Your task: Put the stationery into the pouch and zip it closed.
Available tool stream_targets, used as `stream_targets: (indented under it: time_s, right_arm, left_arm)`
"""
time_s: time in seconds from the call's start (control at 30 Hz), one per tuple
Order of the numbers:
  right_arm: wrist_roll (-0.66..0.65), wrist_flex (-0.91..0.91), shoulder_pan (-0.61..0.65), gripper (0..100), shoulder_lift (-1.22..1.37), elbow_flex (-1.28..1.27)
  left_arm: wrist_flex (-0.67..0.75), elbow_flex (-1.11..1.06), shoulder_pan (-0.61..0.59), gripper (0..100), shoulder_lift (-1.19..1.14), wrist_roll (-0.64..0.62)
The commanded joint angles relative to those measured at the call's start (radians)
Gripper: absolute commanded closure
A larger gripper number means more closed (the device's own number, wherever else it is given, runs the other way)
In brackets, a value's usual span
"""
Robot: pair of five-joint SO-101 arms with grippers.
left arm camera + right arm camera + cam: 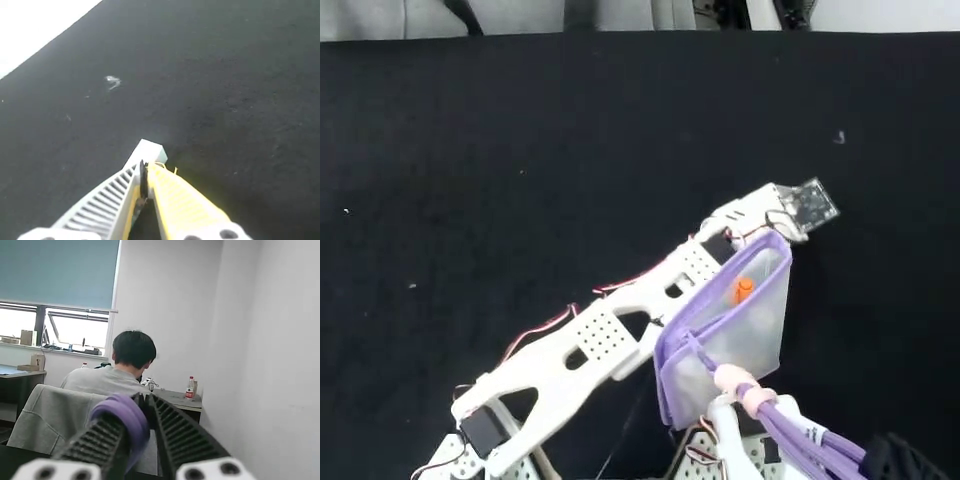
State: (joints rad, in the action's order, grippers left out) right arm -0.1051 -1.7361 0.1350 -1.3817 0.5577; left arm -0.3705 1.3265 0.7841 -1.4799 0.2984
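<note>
A black table (pixel 520 150) lies under both arms. The left gripper (pixel 144 165) is pinched shut just beyond the upper corner of the pouch (pixel 750 325), right of centre, its arm stretched diagonally from the lower left. The right gripper (pixel 145 399), at the bottom edge and aimed upward, clamps the pouch's purple strap (pixel 122 417); an orange item (pixel 744 289) sits inside

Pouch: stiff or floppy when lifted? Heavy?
Likely floppy: the pouch has see-through sides that bow and crease. Probably light: a small orange item shows inside. The strap in the right gripper looks soft, so it may swing.
</note>
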Motion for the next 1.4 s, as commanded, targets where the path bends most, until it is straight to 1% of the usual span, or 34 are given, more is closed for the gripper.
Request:
stream_targets:
  time_s: [0.0,0.1,0.3,0.37,0.4,0.5,0.57,0.7,0.73,0.83,0.87,0.93,1.2,1.27,1.37]
  right_arm:
    - [0.002,0.002,0.005,98.8,0.018,-0.016]
    - [0.002,0.0,0.005,98.8,0.018,-0.016]
    - [0.002,0.002,0.005,98.8,0.018,-0.016]
    - [0.002,0.003,0.005,98.7,0.018,-0.016]
    - [0.002,0.003,0.005,98.7,0.018,-0.016]
    - [0.003,0.003,0.005,98.7,0.015,-0.016]
    - [0.003,0.002,0.005,98.7,0.016,-0.016]
    - [0.003,0.002,0.005,98.7,0.016,-0.016]
    - [0.005,0.002,0.005,98.7,0.016,-0.016]
    - [0.005,0.0,0.005,98.7,0.016,-0.016]
    - [0.005,0.0,0.005,98.7,0.016,-0.016]
    - [0.005,0.0,0.005,98.7,0.016,-0.016]
    - [0.005,-0.002,0.005,98.7,0.015,-0.016]
    - [0.003,-0.002,0.005,98.7,0.012,-0.016]
    - [0.003,-0.002,0.005,98.7,0.012,-0.016]
  left_arm:
    - [-0.181,0.044,-0.018,97,0.035,-0.133]
    - [-0.334,0.136,-0.007,97,0.034,-0.178]
    - [-0.661,0.343,0.053,97,0.028,-0.178]
    - [-0.738,0.338,0.077,97,0.035,-0.172]
    - [-0.747,0.34,0.085,97,0.037,-0.172]
    - [-0.687,0.338,0.097,97,0.071,-0.172]
    - [-0.566,0.337,0.097,97,0.081,-0.17]
    - [-0.27,0.335,0.074,97,0.049,-0.157]
    - [-0.219,0.335,0.067,97,0.032,-0.123]
    - [-0.133,0.335,0.044,97,-0.029,0.055]
    - [-0.118,0.335,0.031,97,-0.052,0.1]
    - [-0.101,0.335,0.008,97,-0.097,0.133]
    - [-0.11,0.335,-0.036,97,-0.18,0.13]
    - [-0.155,0.335,-0.041,97,-0.172,0.13]
    - [-0.293,0.338,-0.044,97,-0.169,0.13]
